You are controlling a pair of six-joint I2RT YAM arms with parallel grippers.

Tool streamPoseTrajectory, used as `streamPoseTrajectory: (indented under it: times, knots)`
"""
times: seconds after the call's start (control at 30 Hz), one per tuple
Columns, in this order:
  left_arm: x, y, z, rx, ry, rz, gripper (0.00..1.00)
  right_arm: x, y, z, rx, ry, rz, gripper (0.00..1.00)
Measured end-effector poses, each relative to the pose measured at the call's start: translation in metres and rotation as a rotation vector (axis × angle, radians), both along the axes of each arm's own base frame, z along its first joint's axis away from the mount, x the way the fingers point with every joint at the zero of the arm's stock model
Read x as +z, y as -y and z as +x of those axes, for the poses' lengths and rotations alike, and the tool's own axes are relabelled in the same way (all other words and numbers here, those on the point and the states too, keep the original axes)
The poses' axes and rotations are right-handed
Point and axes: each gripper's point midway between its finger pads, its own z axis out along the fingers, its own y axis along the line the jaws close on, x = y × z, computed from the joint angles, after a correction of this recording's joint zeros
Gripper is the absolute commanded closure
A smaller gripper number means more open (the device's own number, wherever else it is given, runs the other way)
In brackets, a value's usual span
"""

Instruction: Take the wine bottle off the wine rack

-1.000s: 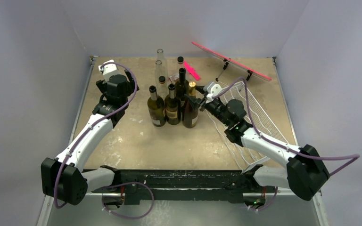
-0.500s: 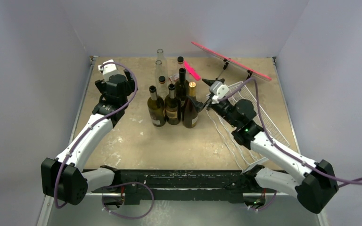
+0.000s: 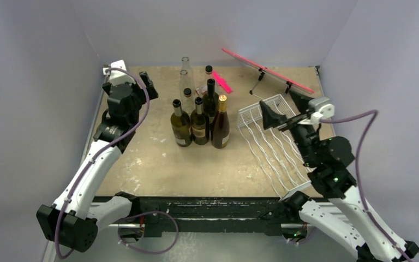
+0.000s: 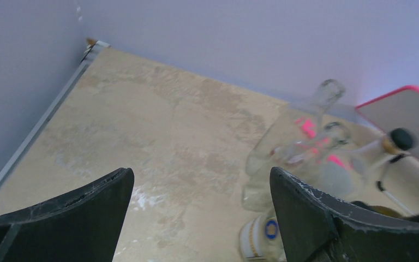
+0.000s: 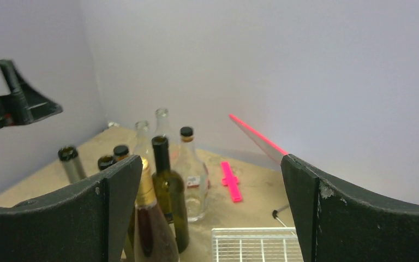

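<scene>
The wine bottle [image 3: 221,129], brown with a gold foil top, stands upright on the table at the right end of a cluster of bottles; it also shows low in the right wrist view [image 5: 150,229]. The white wire wine rack [image 3: 273,145] lies to its right with nothing on its tiers. My right gripper [image 3: 282,107] [image 5: 211,164] hangs open above the rack's far end, well clear of the bottle. Over the far left corner my left gripper [image 3: 128,82] [image 4: 202,180] is open and holds nothing.
Several other bottles, dark [image 3: 181,126] and clear [image 3: 185,76], crowd the table's middle back. A pink flat board on a stand [image 3: 267,71] leans at the back right, a pink strip [image 3: 222,82] lies near it. Grey walls close three sides.
My right gripper opened off the gold-topped bottle's neck, then drew back to the right and up above the rack. The left arm rose near the far left corner.
</scene>
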Motion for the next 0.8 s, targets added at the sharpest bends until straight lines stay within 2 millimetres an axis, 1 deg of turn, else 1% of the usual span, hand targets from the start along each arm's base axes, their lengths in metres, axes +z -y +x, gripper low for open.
streamPoseTrajectory:
  times: [0.07,0.13,0.17,0.2,0.27,0.33,0.4,0.5,0.57,0.63,0.8]
  knots:
    - [0.025,0.008,-0.002,-0.052,0.030,-0.018,0.05,0.019,0.019,-0.006,-0.060,-0.022,0.039,0.00]
    - [0.056,0.013,-0.009,-0.090,0.081,-0.037,0.05,0.040,0.032,-0.012,-0.093,-0.018,0.056,0.00]
    - [0.075,0.014,-0.016,-0.107,0.111,-0.047,0.05,0.049,0.039,-0.016,-0.114,-0.018,0.065,0.00]
    - [0.096,0.013,-0.025,-0.120,0.149,-0.058,0.05,0.058,0.048,-0.019,-0.142,-0.018,0.079,0.00]
    - [0.136,0.011,-0.047,-0.145,0.233,-0.081,0.05,0.071,0.064,-0.024,-0.195,-0.020,0.107,0.00]
    - [0.166,0.008,-0.070,-0.166,0.308,-0.098,0.05,0.083,0.080,-0.029,-0.251,-0.020,0.136,0.00]
    - [0.189,0.004,-0.093,-0.185,0.370,-0.111,0.05,0.093,0.092,-0.034,-0.287,-0.013,0.164,0.00]
    - [0.212,-0.002,-0.121,-0.197,0.437,-0.124,0.05,0.105,0.109,-0.041,-0.342,-0.001,0.211,0.00]
    - [0.221,-0.006,-0.132,-0.198,0.462,-0.130,0.05,0.110,0.119,-0.045,-0.371,0.005,0.238,0.00]
    - [0.221,-0.007,-0.135,-0.198,0.461,-0.129,0.05,0.113,0.124,-0.048,-0.386,0.008,0.252,0.00]
    - [0.206,-0.005,-0.130,-0.198,0.402,-0.117,0.05,0.119,0.134,-0.053,-0.414,0.020,0.288,0.00]
